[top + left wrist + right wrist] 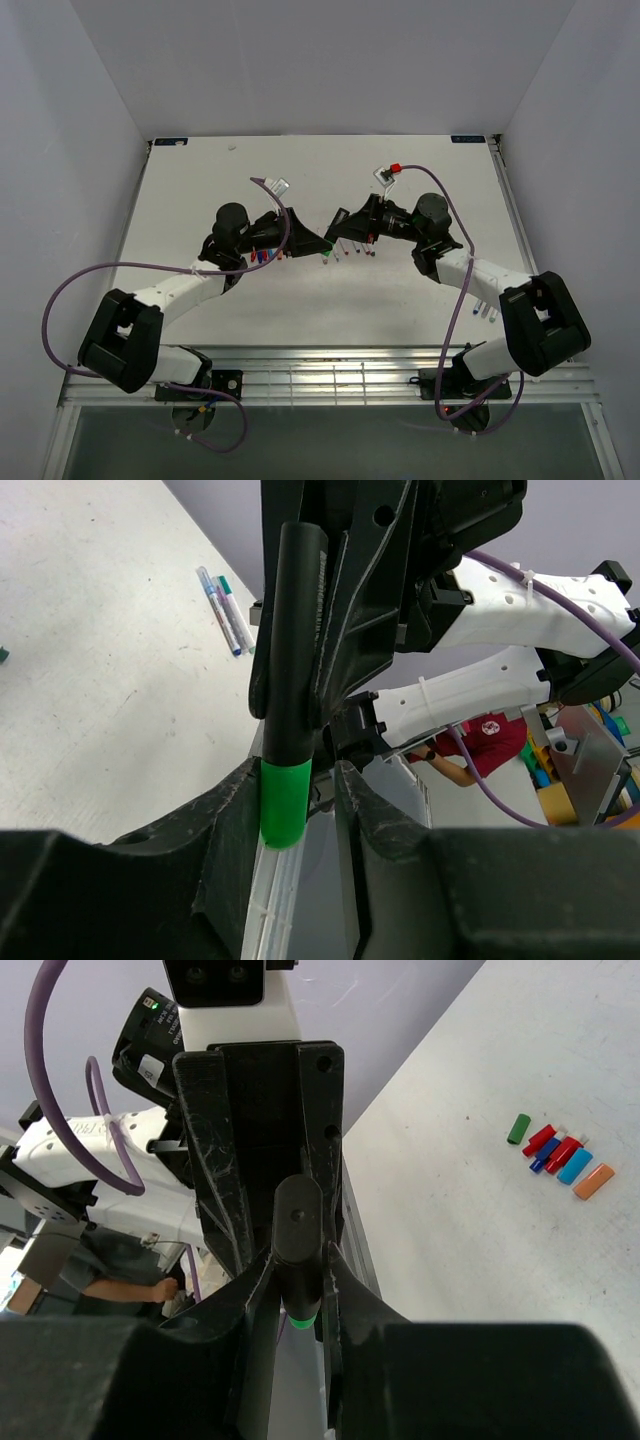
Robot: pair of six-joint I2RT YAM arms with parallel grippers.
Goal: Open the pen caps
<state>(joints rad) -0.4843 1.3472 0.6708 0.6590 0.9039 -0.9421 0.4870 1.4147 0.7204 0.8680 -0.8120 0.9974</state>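
The green cap [284,802] sits low in the centre of your left wrist view, on the end of the black marker [293,640]. Your left gripper [295,785] flanks the cap; whether it is clamped cannot be told. Your right gripper [298,1272] grasps the marker's barrel. At the right of the right wrist view, loose caps [556,1150] lie on the white table [420,300].

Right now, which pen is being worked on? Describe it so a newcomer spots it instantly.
Above the table, the left claw and right claw meet tip to tip. Bridging them is the black marker, barrel clamped by the right, green cap inside the left. It alone is thick and black; the other pens are thin white sticks lying flat.
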